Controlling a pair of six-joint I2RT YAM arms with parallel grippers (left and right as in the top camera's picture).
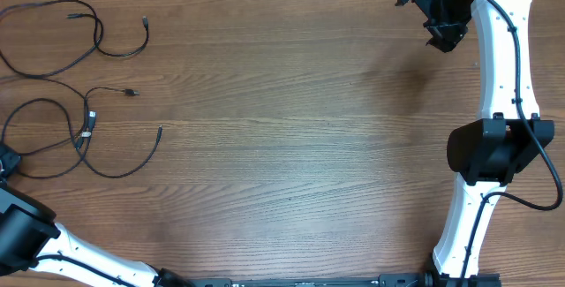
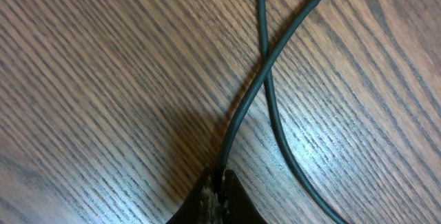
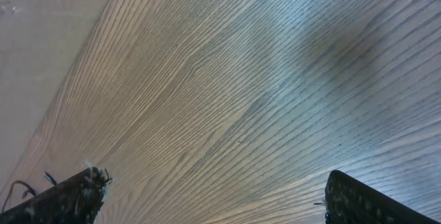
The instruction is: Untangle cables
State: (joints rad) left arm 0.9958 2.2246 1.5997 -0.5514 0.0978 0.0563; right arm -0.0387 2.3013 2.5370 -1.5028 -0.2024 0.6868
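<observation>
Partly done, by look. Cables toward far left corner of table [image 1: 300, 163] cross each other, loosely looped, one running down to rest. Other cables [image 1: 86, 126] by left edge overlapped: loops cross, plugs bunched together, two free ends splayed toward centre. Left pincer [image 2: 219, 195] clamped shut on one strand [image 2: 244, 114], near where it crosses second strand [image 2: 274, 114]. Right pincer [image 3: 213, 188] wide open, empty, at far right corner, well apart from cables. Left to do: part crossed cables. Nothing else on table blocks pull.
</observation>
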